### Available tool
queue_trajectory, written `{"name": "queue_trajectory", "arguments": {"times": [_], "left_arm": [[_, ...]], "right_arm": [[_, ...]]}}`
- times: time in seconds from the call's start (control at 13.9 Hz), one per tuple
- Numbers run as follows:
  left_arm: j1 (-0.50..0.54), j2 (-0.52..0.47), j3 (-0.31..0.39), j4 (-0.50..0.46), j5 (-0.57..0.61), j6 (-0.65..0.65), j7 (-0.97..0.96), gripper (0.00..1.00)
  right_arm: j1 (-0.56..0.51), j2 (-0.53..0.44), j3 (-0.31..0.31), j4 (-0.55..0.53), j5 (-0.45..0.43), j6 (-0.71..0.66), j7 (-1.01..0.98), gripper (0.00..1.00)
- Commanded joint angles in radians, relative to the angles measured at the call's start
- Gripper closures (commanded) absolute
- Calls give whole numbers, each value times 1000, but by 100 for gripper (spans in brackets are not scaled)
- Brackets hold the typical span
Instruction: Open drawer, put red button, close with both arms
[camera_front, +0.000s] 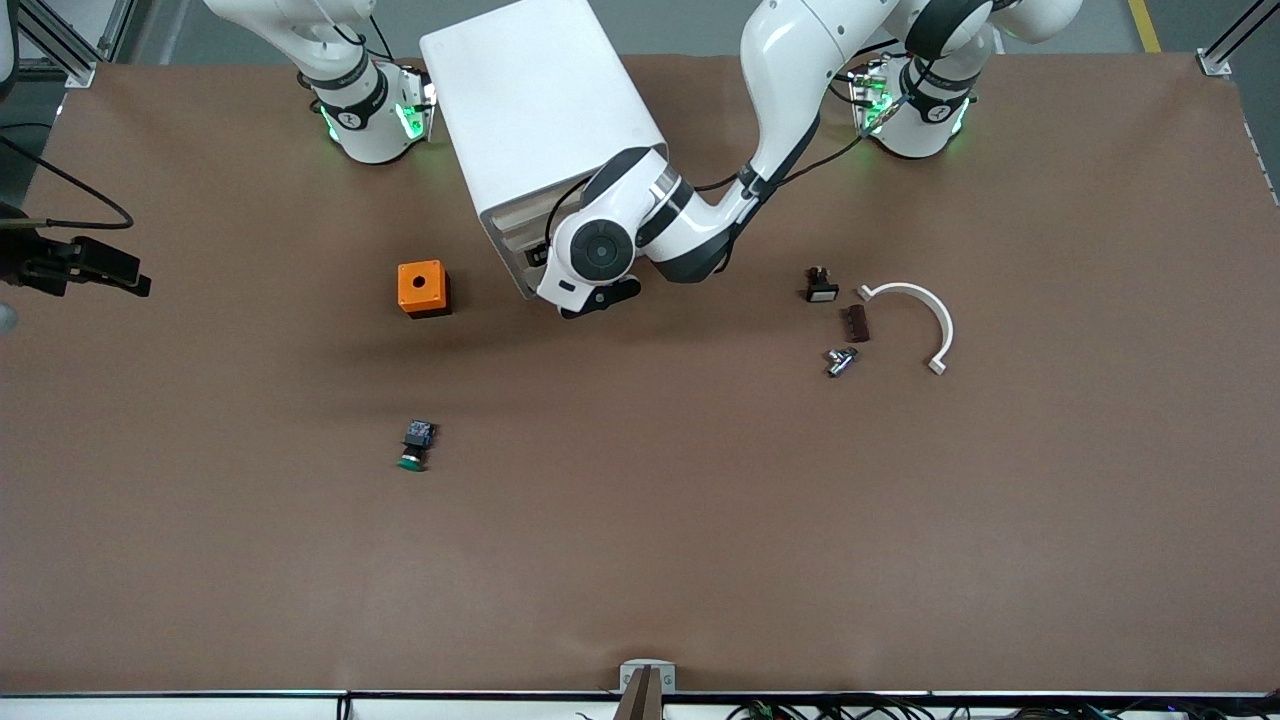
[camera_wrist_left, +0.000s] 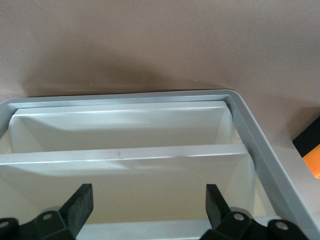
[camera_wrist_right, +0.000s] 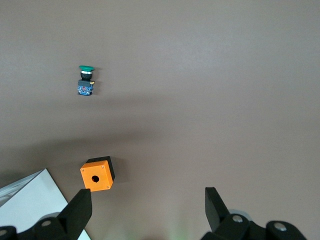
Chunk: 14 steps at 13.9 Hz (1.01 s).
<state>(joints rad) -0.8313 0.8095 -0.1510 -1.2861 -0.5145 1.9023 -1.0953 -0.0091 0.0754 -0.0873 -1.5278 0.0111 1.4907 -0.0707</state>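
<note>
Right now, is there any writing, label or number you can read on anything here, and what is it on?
None readable.
Small marks on the two arm bases: too small to read.
Cabinet, orange box, green button: no text visible.

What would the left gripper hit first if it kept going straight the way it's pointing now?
Most likely the cabinet. The left gripper, fingers open, points into its front, at the cream drawer fronts between the fingers. How close it is can't be judged.
</note>
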Motion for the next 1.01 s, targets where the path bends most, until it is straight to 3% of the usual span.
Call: {"name": "queue_trajectory", "arguments": {"times": [0.0,0.14,0.58,0.93], "left_arm": [[9,-27,1,-9,-27,3,-9,1],[18,-53,16,-6,-19,3,-9,1],[202,-160,30,-7,-9,1,-11,1],[333,-228,27,-7,142,-23,9,1]], "right_arm": [[-18,-26,11,9,9,-49,0,0],[-17,-37,11,6,9,-55,0,0],[-17,-91,11,-52,7,-23,-1,0],[-17,-129,11,-57,7,-6,-3,0]]}}
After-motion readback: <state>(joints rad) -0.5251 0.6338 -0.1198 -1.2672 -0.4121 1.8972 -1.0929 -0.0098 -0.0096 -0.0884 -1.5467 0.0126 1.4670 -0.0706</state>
